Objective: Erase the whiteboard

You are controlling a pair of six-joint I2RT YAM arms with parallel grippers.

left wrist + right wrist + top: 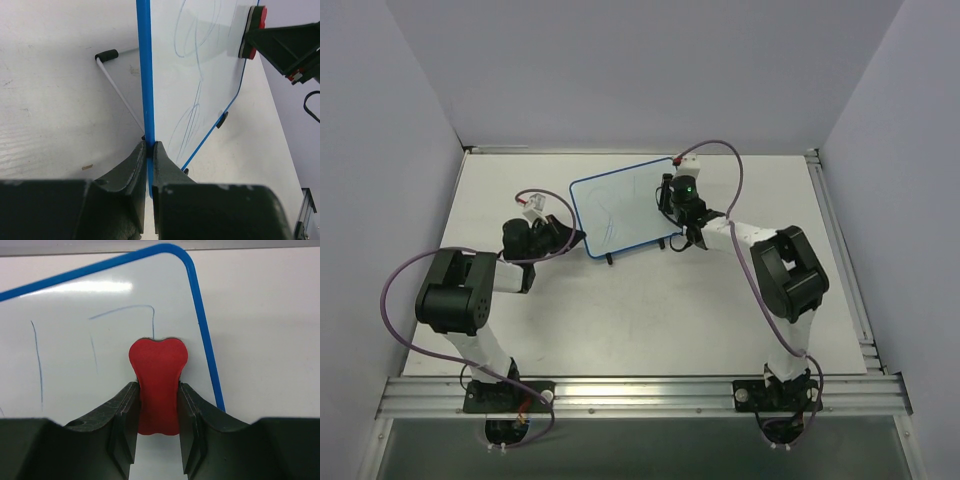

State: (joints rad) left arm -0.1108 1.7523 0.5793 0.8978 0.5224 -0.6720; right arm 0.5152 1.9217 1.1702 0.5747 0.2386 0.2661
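A white bench (650, 320) fills the floor of a booth with pale lilac walls (400, 120). Metal rails (640, 392) run along its near edge, at the bottom of the overhead view, and two arms rise from them.

Just left of centre, the left end effector (149, 146) is pinched narrow on the blue rim (144, 75) of the whiteboard (625, 205). The board stands propped at a tilt on small black feet (106, 55), slightly above the middle of the frame.

Beyond it, at the board's right side, the right end effector (157, 390) is clamped on a red eraser (158, 375). The eraser's pad lies against the board's face near the upper right corner. Faint blue strokes (192, 30) cross the face.

The board looks thin, stiff and light, with a glossy, slippery face. It would likely skid or tip under wiping pressure, so the rim seems the sensible place to hold it. The bench looks smooth and offers the feet little grip. Bare bench lies all around the board, and the walls stand well apart from it.
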